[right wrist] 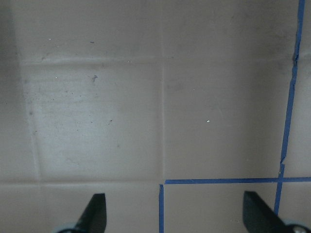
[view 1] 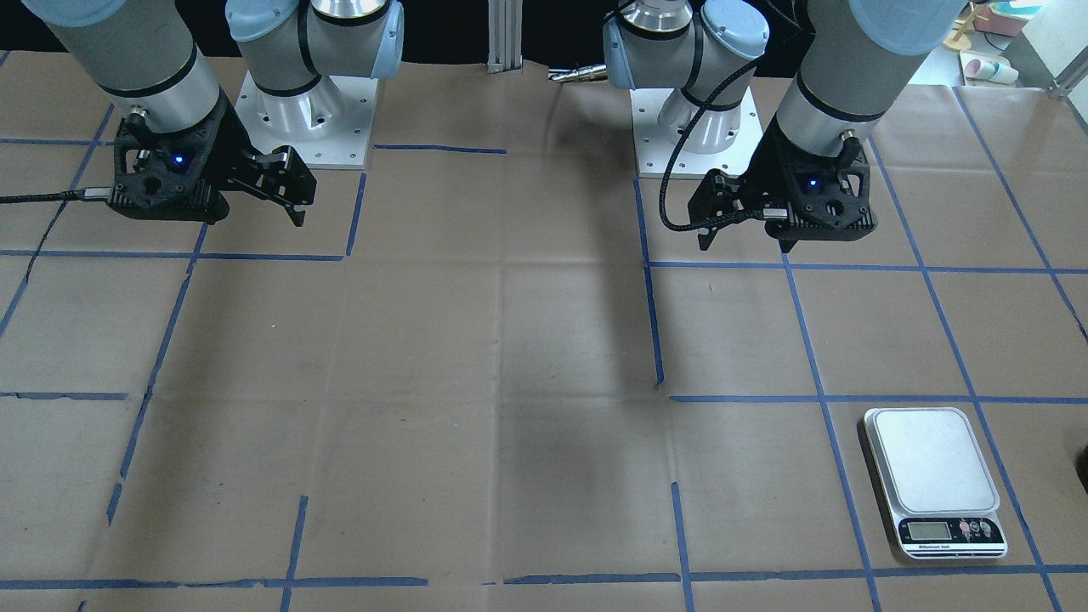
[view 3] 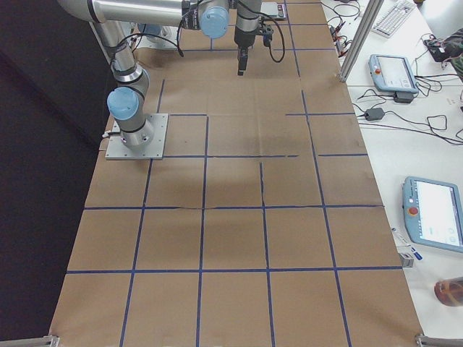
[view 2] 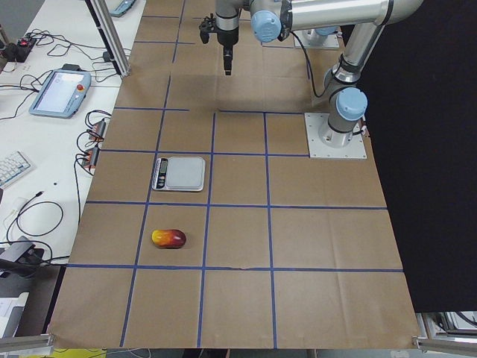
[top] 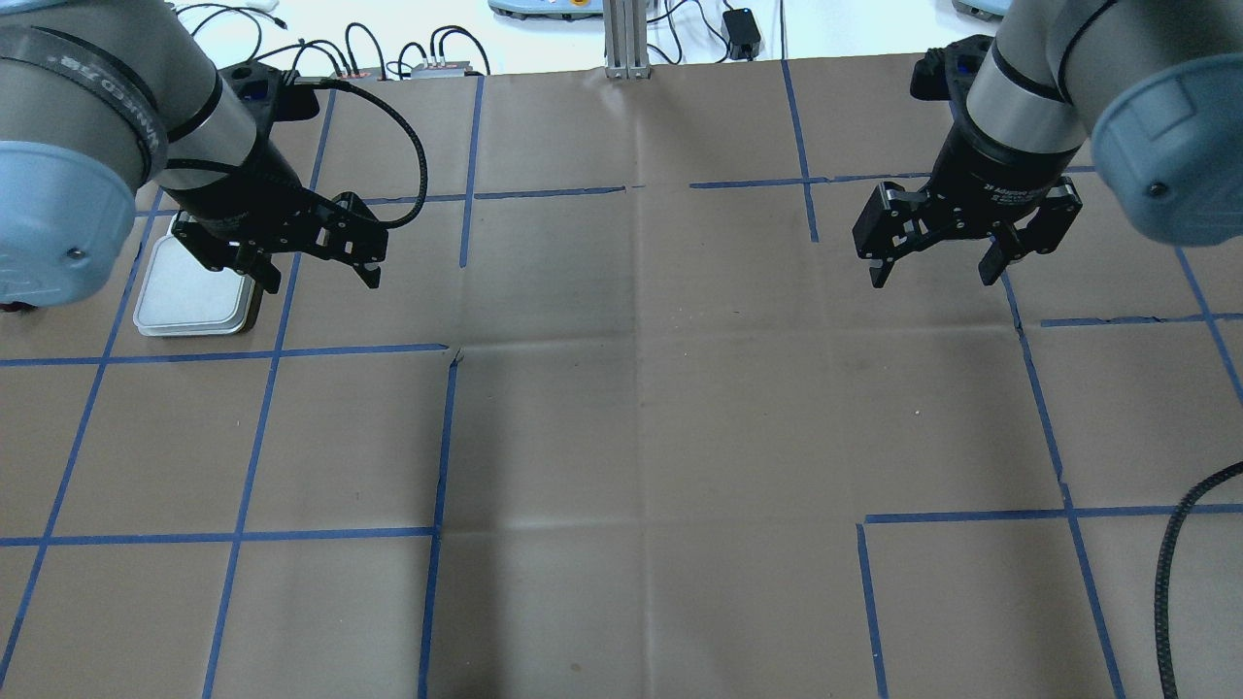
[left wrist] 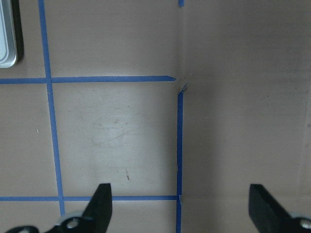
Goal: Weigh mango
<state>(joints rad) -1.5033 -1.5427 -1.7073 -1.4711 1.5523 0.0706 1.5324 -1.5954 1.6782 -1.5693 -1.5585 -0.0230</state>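
The mango (view 2: 168,239), red fading to yellow, lies on the brown paper table and shows whole only in the exterior left view, one grid square nearer that camera than the scale (view 2: 179,173). The silver scale (view 1: 935,476) has an empty platform; it also shows in the overhead view (top: 189,291), partly under my left arm. My left gripper (top: 320,280) is open and empty, held above the table beside the scale. My right gripper (top: 932,280) is open and empty on the other side. Both wrist views show only paper between the open fingers (left wrist: 99,204) (right wrist: 95,211).
Blue tape lines (top: 442,437) divide the table into squares. The two arm bases (view 1: 306,119) (view 1: 697,127) stand at the robot's edge. Cables and teach pendants (view 3: 394,72) lie off the table's far edge.
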